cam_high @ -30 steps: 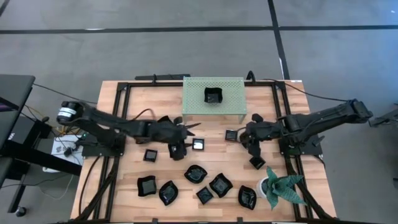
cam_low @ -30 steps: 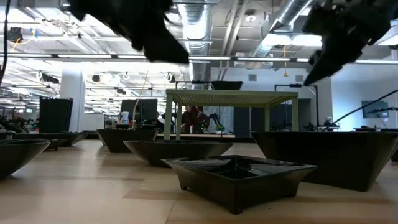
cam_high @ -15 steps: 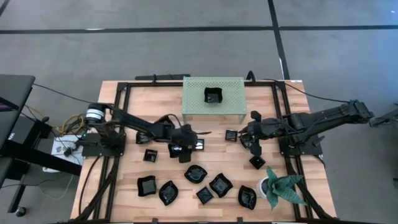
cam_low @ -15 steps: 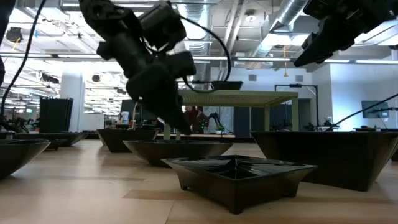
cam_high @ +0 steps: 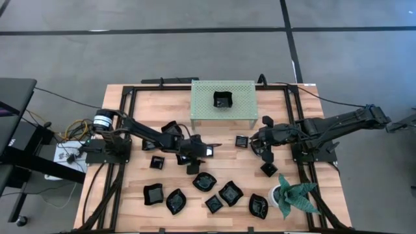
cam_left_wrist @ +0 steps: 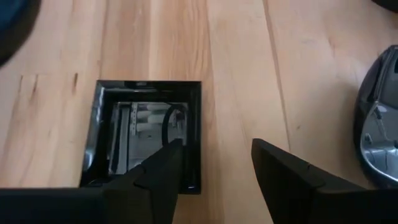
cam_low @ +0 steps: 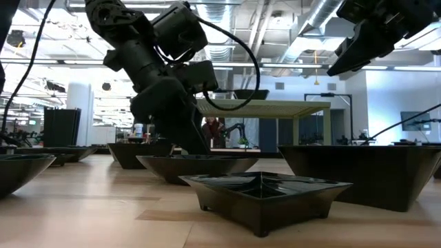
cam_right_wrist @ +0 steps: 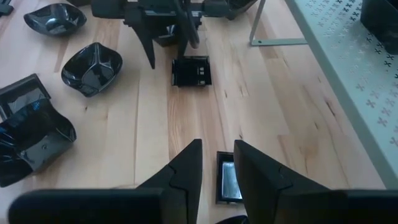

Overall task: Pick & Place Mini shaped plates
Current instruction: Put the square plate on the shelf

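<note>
Left gripper (cam_left_wrist: 214, 165) about half open, low over the wood table (cam_left_wrist: 242, 68), one finger (cam_left_wrist: 163, 171) on the rim of a glossy square plate (cam_left_wrist: 146, 134). Right gripper (cam_right_wrist: 217, 165), narrowly parted and empty, hovers above another square plate (cam_right_wrist: 229, 177). Scalloped plates (cam_high: 214, 192) lie nearer the front edge.

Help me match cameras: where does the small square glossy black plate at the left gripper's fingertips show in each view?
High: table centre, small square glossy black plate.
Low: cannot tell.
Left wrist: plate centre-left, at left gripper.
Right wrist: plate upper middle.
Landmark: green perforated shelf, absent from left wrist.
</note>
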